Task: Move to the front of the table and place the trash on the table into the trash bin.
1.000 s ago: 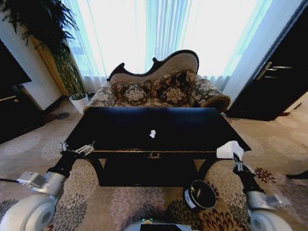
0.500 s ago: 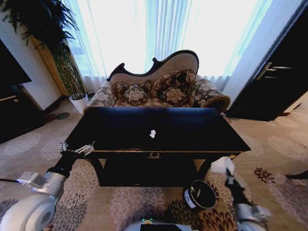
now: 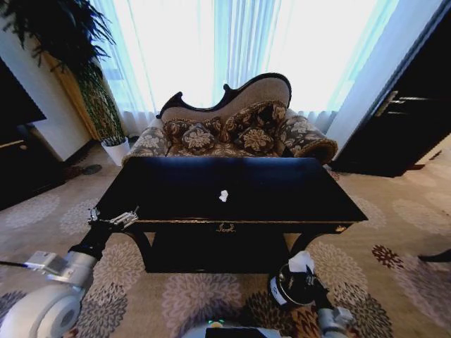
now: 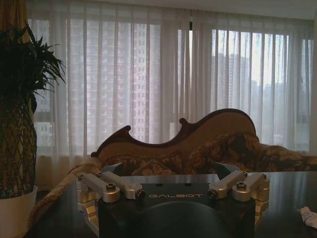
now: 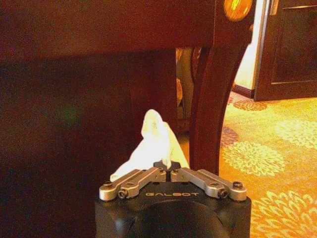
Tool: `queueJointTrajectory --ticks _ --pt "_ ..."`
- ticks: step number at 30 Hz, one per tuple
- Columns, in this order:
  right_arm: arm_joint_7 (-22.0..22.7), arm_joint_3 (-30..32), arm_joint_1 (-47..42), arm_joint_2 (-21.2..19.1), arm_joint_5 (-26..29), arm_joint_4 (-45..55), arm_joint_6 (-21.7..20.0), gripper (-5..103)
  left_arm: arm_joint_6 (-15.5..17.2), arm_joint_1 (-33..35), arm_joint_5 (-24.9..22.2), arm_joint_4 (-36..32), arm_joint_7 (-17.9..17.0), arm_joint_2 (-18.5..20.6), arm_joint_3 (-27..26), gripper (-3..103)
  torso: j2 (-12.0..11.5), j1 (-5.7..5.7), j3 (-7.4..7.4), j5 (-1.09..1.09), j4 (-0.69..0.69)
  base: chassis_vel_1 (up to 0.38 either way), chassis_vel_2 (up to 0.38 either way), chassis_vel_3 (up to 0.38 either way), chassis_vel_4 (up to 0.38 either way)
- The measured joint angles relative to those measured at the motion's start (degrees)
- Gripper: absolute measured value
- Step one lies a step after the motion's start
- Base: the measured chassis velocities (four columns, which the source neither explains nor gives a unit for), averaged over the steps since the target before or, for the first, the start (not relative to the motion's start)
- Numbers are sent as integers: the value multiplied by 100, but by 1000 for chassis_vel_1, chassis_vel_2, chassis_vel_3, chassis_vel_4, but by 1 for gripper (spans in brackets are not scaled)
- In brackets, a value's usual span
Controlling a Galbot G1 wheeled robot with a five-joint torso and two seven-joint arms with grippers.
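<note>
The glossy black table (image 3: 176, 184) stands in front of me with a small white scrap of trash (image 3: 223, 196) near its middle; the same scrap (image 4: 309, 216) shows in the left wrist view. My right gripper (image 3: 305, 273) is shut on a crumpled white tissue (image 3: 301, 262), low down and just over the dark trash bin (image 3: 291, 287). In the right wrist view the tissue (image 5: 156, 144) sticks up from the shut right gripper (image 5: 169, 171), beside a table leg (image 5: 210, 114). My left gripper (image 3: 113, 220) hangs open by the table's front left corner, its fingers (image 4: 106, 185) spread wide.
A patterned sofa (image 3: 232, 130) sits behind the table, under bright curtained windows. A tall plant in a white pot (image 3: 116, 149) stands at the back left, and a dark door is in the right wall. Patterned carpet (image 3: 394, 232) lies open to the right of the table.
My right gripper has carried the tissue down and leftward, from beside the table's front right corner to just above the bin. The left arm has stayed put.
</note>
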Motion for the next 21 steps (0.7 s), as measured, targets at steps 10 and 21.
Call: queueJointTrajectory --ticks 10,21 --pt "78 -452 652 -175 89 -1175 -208 0 0 0 0 0 0 0 0 100 0 0 0 0 -1 0 0 0 0" --pt "486 -693 1106 -182 75 -1932 -897 0 0 0 0 0 0 0 0 100 0 0 0 -1 -1 0 0 0 0"
